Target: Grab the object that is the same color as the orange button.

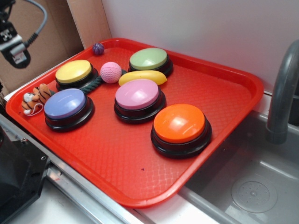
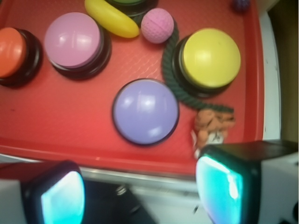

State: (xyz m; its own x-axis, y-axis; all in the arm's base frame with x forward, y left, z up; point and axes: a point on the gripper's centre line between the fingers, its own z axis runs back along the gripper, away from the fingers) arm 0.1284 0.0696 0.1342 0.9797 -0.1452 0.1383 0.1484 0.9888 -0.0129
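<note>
The gripper (image 2: 138, 191) is open and holds nothing; it hangs over the near edge of the red tray (image 2: 70, 126); the little tiger toy (image 2: 212, 125) lies in the tray's corner, next to the purple button (image 2: 145, 111) and a green rope (image 2: 187, 95); the fingers could bump the tray's rim, or grab the rope too.
</note>
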